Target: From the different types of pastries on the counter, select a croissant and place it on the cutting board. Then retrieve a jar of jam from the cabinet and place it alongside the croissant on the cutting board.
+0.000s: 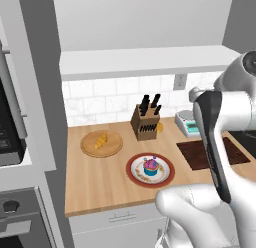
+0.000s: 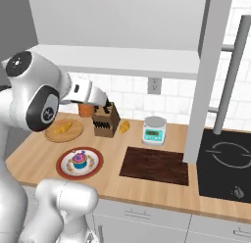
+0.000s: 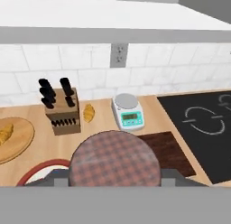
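My gripper is shut on the jar of jam, an orange-brown jar held in the air above the counter, left of the knife block. In the hand view its checked brown lid sits between the jaws. A golden croissant lies on the counter right of the knife block. Another golden pastry rests on the round pale board. The dark cutting board lies bare at the counter's front. The cupcake stands on a red-rimmed plate.
The cabinet shelf hangs just above and behind the hand. A kitchen scale stands behind the cutting board. A black cooktop and a grey post lie right; the oven column is far left.
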